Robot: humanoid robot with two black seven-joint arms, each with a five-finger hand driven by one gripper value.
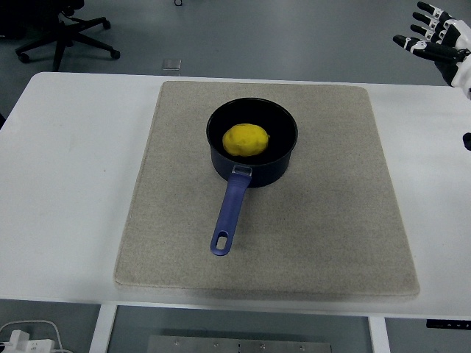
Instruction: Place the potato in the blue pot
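Note:
A yellow potato (245, 140) lies inside the blue pot (252, 142), which stands on the grey mat (324, 220) with its handle (227, 215) pointing toward the near edge. My right hand (436, 38) is at the picture's top right corner, beyond the table's far right edge and far from the pot. Its fingers (426, 10) are spread and hold nothing. The left arm does not show.
The mat covers the middle of the white table (66, 184). An office chair base (65, 37) stands on the floor at the top left. A small square floor plate (171, 65) lies beyond the far edge.

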